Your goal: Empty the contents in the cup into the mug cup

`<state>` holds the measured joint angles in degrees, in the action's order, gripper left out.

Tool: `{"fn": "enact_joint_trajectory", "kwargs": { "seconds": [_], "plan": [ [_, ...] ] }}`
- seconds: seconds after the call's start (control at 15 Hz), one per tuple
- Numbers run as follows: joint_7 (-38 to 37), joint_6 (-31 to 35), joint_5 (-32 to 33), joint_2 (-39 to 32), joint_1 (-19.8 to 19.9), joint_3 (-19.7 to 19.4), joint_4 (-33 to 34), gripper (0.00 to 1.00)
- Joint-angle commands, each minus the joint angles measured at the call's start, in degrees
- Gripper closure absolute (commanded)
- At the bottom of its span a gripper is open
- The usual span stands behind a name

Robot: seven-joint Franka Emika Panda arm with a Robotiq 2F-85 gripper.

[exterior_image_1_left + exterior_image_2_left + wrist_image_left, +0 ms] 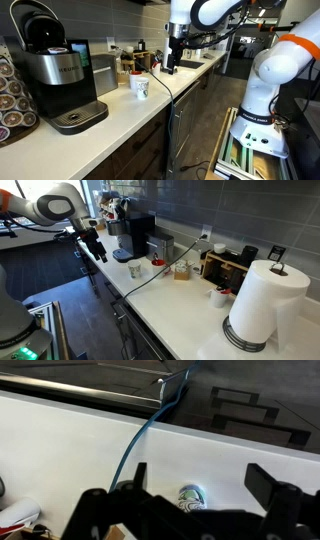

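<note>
A white mug with a green pattern (139,87) stands on the white counter and shows in both exterior views (135,270). A clear cup with brownish contents (181,271) stands farther along the counter near the wall. My gripper (171,66) hangs open and empty above the counter's front edge, apart from the mug, and also shows in an exterior view (99,255). In the wrist view the mug (190,496) appears below, between the two spread fingers of the gripper (203,478).
A black and silver coffee machine (60,75) stands at one end of the counter (120,105). A blue cable (140,435) runs across the counter. A paper towel roll (262,305), a small white cup (218,297) and a black box (228,262) are at the other end.
</note>
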<state>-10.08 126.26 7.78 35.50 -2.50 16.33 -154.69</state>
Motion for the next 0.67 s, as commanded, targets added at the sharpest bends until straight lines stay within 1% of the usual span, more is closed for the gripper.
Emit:
{"fn": "enact_joint_trajectory", "kwargs": {
  "seconds": [0.0, 0.6],
  "plan": [
    [-0.74, -0.26, 0.94, -0.22, -1.31, -1.27, 0.13, 0.0],
    [-0.74, -0.26, 0.94, -0.22, -1.31, -1.27, 0.13, 0.0]
  ]
}}
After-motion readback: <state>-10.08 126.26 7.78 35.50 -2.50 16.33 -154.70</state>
